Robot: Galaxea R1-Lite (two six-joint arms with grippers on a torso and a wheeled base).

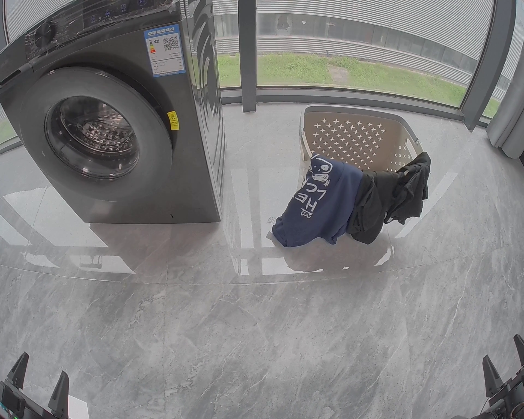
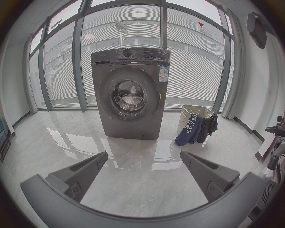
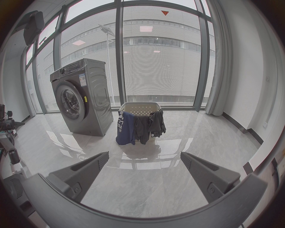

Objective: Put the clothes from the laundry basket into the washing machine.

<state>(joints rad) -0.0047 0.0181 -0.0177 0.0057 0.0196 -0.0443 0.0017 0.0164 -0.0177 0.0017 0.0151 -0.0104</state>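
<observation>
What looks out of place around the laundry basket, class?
The navy shirt and black clothes hang over the front rim of the laundry basket instead of lying inside; the shirt's hem reaches the floor.

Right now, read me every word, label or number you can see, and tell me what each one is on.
Blue shirt: white lettering, turned sideways and creased, not readable with certainty.
Label on the washing machine: print and code too small to read.
Yellow sticker beside the door: too small to read.
Control panel: markings blurred.
No text can be quoted reliably.
</observation>
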